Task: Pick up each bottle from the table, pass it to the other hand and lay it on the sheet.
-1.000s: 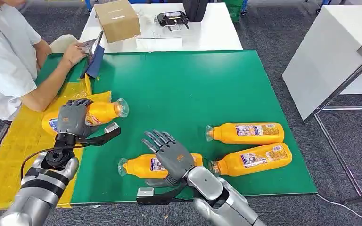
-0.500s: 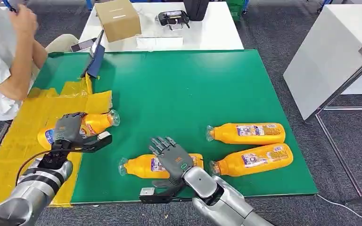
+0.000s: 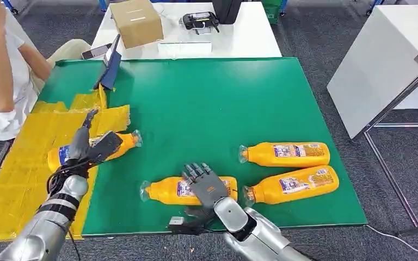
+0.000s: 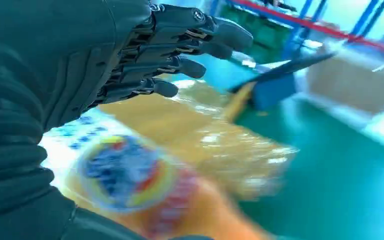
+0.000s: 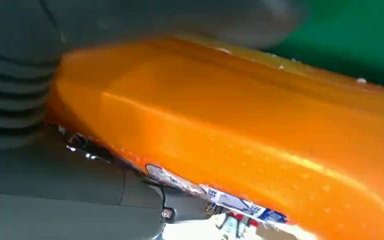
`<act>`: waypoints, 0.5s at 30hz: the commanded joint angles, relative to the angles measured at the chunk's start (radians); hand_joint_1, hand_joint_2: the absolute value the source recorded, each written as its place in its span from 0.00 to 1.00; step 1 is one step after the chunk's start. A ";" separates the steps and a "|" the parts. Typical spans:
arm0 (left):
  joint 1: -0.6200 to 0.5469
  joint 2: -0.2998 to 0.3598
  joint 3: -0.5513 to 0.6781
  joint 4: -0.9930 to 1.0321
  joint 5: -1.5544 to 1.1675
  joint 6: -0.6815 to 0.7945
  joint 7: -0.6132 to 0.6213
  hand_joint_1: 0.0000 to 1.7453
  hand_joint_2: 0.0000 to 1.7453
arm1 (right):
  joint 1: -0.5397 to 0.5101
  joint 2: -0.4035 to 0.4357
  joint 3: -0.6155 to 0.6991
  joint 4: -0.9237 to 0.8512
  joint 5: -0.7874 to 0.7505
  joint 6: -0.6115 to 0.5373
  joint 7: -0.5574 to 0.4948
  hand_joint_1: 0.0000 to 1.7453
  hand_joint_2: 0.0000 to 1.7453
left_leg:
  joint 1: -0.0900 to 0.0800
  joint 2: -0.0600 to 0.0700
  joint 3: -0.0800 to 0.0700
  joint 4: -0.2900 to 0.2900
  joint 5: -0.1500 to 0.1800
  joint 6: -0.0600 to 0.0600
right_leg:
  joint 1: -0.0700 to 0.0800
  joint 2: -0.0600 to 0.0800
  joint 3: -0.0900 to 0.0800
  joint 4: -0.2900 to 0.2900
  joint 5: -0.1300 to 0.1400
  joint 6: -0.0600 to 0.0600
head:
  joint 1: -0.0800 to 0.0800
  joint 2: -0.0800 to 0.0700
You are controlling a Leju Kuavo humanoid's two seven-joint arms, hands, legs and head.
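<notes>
Now the right robot hand [image 3: 206,186] lies on top of a bottle [image 3: 166,191] on the green tabletop [image 3: 207,103]; I cannot tell if it grips. The left robot hand [image 3: 90,144] is spread, over a bottle on the sheet [image 3: 16,163]. Bottles look smooth, round, likely slippery and ready to roll. Grab the middle.

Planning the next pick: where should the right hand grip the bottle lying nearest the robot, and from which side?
Grip the bottle around its labelled middle, coming from above: it lies flat, so its broad body gives the right hand more hold than the narrow capped neck would.
</notes>
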 commanded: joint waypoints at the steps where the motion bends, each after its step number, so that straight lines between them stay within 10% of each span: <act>1: 0.224 -0.072 -0.025 -0.602 0.243 -0.107 -0.043 0.00 1.00 | 0.059 -0.019 -0.157 0.057 -0.120 -0.082 -0.080 1.00 1.00 | 0.001 -0.003 0.003 -0.001 -0.001 0.000 | 0.001 0.001 0.004 -0.002 -0.001 0.000 | 0.000 0.000; 9: 0.417 -0.073 -0.083 -0.824 0.386 -0.204 -0.068 0.00 1.00 | 0.259 -0.006 -0.360 -0.450 -0.285 -0.316 -0.201 1.00 1.00 | 0.002 -0.005 0.006 0.001 -0.004 -0.001 | 0.001 0.002 0.008 -0.001 -0.005 0.000 | 0.001 0.000; 15: 0.436 -0.075 -0.113 -0.814 0.413 -0.218 -0.080 0.00 1.00 | 0.291 -0.002 -0.411 -0.502 -0.337 -0.367 -0.252 1.00 1.00 | 0.001 -0.006 0.004 0.000 -0.003 -0.001 | 0.000 0.001 0.006 -0.001 -0.005 0.001 | 0.000 0.000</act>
